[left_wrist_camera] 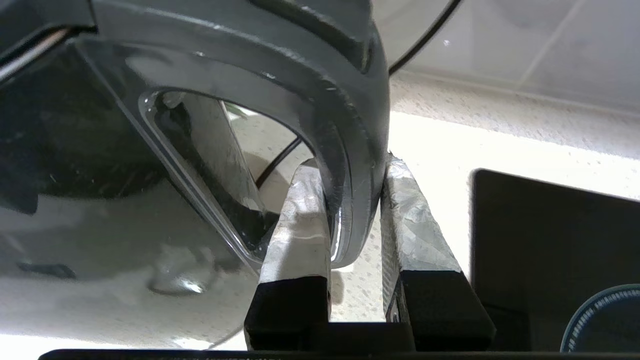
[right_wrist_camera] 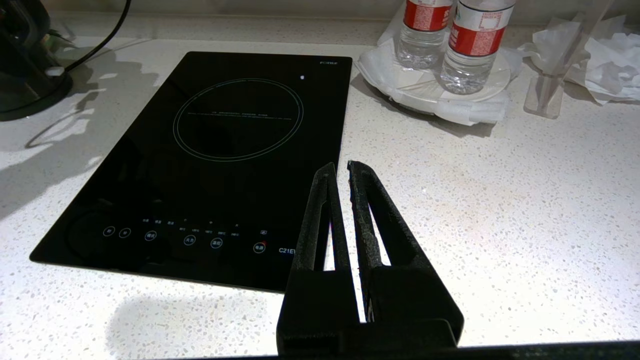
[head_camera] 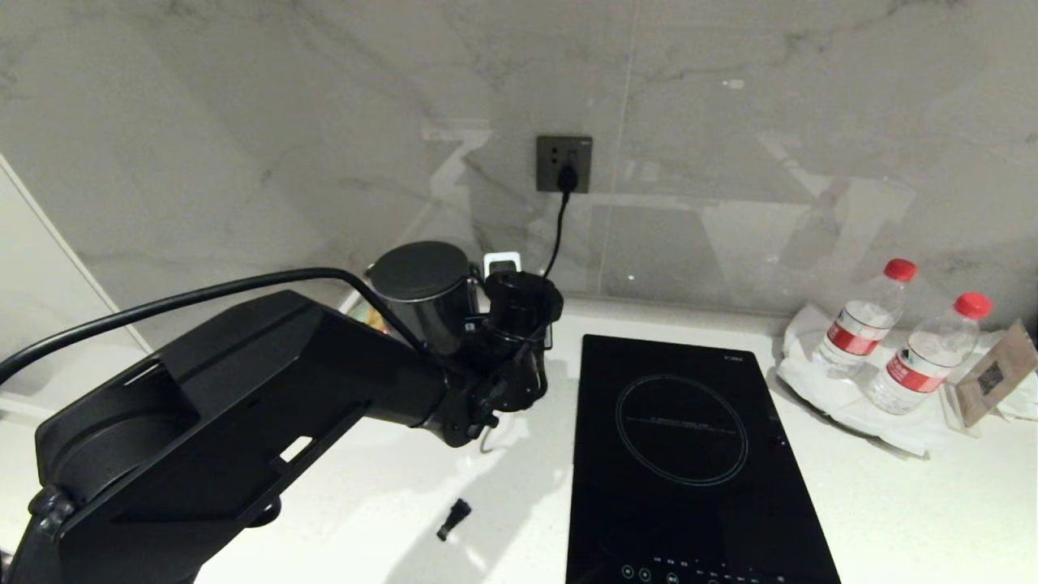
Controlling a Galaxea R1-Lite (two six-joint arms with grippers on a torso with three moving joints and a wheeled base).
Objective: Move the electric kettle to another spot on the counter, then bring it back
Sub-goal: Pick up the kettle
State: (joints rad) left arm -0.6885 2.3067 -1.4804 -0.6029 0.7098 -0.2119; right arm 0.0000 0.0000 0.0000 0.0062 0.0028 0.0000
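The electric kettle (head_camera: 423, 294) sits at the back of the counter (head_camera: 503, 495) by the wall, left of the cooktop (head_camera: 689, 454). The left gripper (left_wrist_camera: 350, 220) has its jaws clamped tight on the loop handle. Bare counter lies in front; right gripper (right_wrist_camera: 341, 172) hovers nearly closed, holding nothing.

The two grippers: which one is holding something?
The left gripper is: its silver-taped fingers pinch the electric kettle by its handle. The right gripper is shut on nothing, hanging over the counter beside the black cooktop.
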